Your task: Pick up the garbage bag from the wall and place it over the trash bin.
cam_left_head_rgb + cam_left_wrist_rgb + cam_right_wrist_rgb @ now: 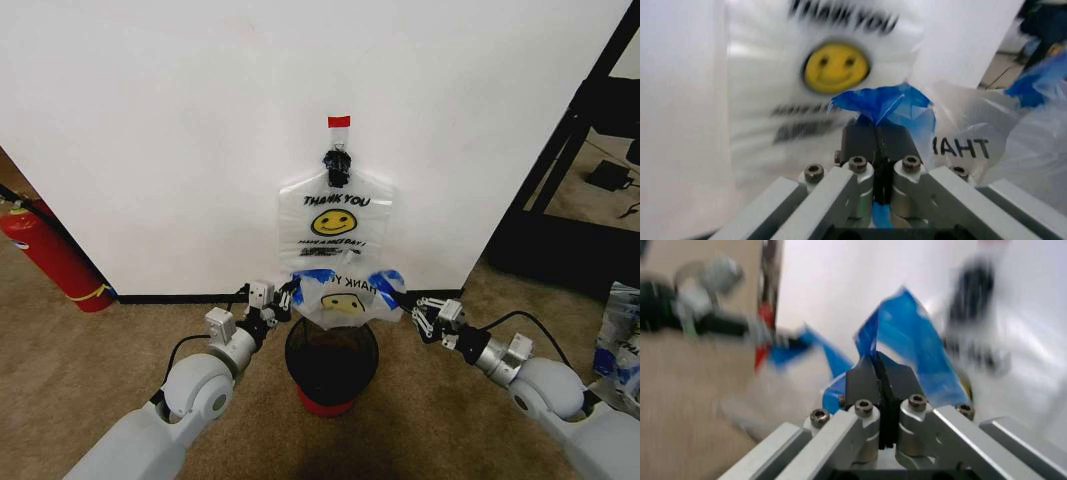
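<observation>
Head view shows you spreading the garbage bag (345, 300) just above the trash bin (331, 362), left end effector (285, 300) and right end effector (413, 311) each pinching a blue handle; next, lower its mouth around the bin's rim.

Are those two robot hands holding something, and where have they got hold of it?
Yes: the thin whitish plastic smiley-face bag. The left gripper and right gripper each pinch one of its blue handle patches, jaws closed.
</observation>
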### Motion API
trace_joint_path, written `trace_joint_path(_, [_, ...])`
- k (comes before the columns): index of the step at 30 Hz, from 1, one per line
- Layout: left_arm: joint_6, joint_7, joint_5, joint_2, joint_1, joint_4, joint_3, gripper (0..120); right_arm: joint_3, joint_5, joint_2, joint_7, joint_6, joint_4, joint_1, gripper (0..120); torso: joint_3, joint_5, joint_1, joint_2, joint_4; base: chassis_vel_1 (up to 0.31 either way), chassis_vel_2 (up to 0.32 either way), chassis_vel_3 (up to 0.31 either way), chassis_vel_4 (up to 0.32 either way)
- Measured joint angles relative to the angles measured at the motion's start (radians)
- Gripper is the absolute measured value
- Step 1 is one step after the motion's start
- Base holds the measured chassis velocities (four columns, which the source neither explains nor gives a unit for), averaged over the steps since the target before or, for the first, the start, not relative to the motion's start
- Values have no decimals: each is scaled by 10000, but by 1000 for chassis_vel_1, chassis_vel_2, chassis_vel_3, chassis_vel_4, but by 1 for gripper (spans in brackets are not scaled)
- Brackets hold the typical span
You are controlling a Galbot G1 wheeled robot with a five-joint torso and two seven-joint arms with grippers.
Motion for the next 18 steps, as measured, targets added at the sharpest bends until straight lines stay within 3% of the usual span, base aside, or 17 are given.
trace_joint_path(7, [253,-583,272,26,997,-2228,-1179,0,828,131,232,323,610,1154,-466,0,1,0,0,0,0,0,0,0,0])
trace_joint_path(11, [472,-822,346,-184,1326,-3033,-1842,0,1300,212,458,339,701,1469,-731,0,0,-3,0,1,-2,0,0,0,0])
trace_joint_path(15, [524,-827,282,-358,1521,-3252,-2181,0,1353,148,868,391,898,1279,-847,0,0,1,-1,0,-1,0,0,0,0])
trace_joint_path(18, [412,-824,225,-666,1684,-2957,-2140,0,1161,-159,1311,378,1106,798,-871,0,1,3,1,-1,-3,0,0,0,0])
